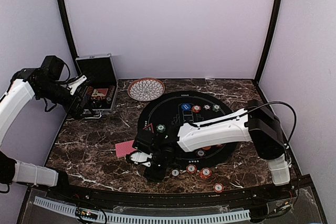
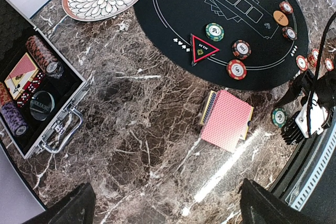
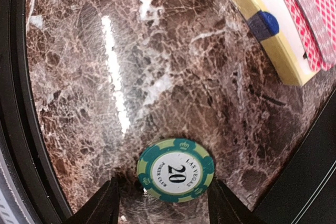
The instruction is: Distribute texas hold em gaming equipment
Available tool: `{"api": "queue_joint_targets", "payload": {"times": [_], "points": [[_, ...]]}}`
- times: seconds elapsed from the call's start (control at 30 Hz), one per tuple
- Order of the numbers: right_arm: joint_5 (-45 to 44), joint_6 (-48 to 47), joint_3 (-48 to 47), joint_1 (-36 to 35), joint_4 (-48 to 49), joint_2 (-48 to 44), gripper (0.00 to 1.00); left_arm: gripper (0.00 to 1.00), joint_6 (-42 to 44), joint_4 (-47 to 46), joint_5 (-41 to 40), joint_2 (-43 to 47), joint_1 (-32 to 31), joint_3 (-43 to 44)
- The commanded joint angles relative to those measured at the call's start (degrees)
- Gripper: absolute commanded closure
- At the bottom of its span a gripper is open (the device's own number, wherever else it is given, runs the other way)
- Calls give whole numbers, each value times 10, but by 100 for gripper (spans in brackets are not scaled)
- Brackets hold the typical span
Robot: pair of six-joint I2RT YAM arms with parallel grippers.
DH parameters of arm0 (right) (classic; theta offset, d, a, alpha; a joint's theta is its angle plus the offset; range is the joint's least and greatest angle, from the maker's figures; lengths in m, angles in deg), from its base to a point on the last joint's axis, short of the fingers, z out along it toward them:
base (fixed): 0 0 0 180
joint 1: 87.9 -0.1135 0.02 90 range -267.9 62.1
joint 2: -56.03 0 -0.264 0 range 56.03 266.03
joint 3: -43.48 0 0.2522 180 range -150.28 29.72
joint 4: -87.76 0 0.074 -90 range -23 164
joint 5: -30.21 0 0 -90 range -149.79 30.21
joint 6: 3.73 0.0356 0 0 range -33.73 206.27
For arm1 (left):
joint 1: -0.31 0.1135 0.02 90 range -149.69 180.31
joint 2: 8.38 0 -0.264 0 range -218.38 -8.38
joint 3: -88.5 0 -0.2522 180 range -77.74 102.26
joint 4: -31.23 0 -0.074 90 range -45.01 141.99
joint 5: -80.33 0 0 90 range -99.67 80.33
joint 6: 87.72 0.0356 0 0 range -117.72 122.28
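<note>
A green poker chip (image 3: 176,170) marked 20 lies on the marble between the fingers of my right gripper (image 3: 163,203). The right finger touches its rim; a small gap shows at the left finger. That gripper (image 1: 142,158) is low at the near left of the black mat (image 1: 173,108). Just beyond the chip lies the stack of red-backed cards (image 2: 227,120) on a yellowish box (image 3: 262,30). On the mat are a red triangle marker (image 2: 203,48), several chips (image 2: 241,49), a blue button (image 1: 186,107) and an orange button (image 2: 280,18). My left gripper (image 2: 168,208) hangs open and empty.
An open silver-edged black case (image 2: 31,93) with chip stacks and cards sits at the back left, under the left arm. A patterned round bowl (image 1: 146,88) stands behind the mat. More chips (image 1: 205,172) lie near the table's black front rim (image 1: 157,195).
</note>
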Motion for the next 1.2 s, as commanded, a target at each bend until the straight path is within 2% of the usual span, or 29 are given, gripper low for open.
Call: {"api": "queue_joint_targets", "payload": {"times": [0.0, 0.2, 0.43, 0.57, 0.9, 1.17], "points": [[-20, -3, -15, 0, -2, 26, 42, 1, 5, 19, 11, 9, -3, 12], [-33, -6, -16, -1, -2, 29, 43, 1, 3, 18, 13, 4, -3, 17], [-42, -4, -12, -2, 6, 24, 63, 1, 2, 18, 13, 3, -3, 18], [-42, -1, -8, -1, 16, 8, 68, 1, 2, 18, 12, 3, -3, 17], [-85, 9, -11, 2, 25, -35, 73, 1, 3, 20, 9, 6, -3, 18], [-76, 29, 41, 20, 40, -97, 72, 1, 4, 19, 9, 4, -3, 19]]}}
